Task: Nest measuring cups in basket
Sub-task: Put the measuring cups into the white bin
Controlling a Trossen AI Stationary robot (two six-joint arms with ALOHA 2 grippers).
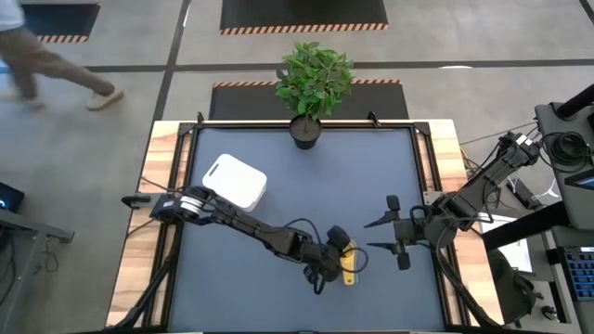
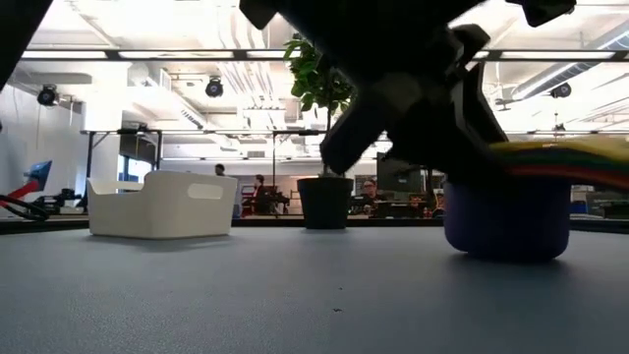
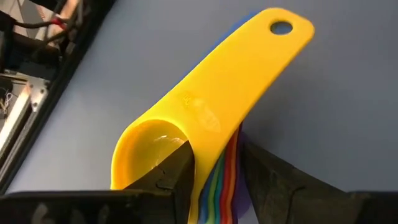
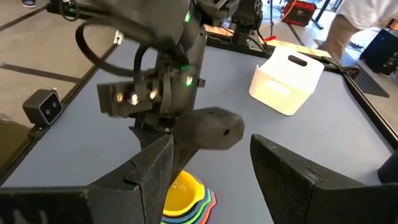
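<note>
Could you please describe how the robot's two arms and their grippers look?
Both arms are dark, jointed and slim, with black cables looped alongside. The left gripper has green indicator lights and silver screws on its wrist housing. The right gripper ends in two thick, black, wedge-shaped jaws.

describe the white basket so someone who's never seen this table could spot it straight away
On the dark table mat, look toward the far left corner, left of the potted plant. The basket sits there beside the left arm's base: a white rounded-square bin, the only white thing on the mat.
</note>
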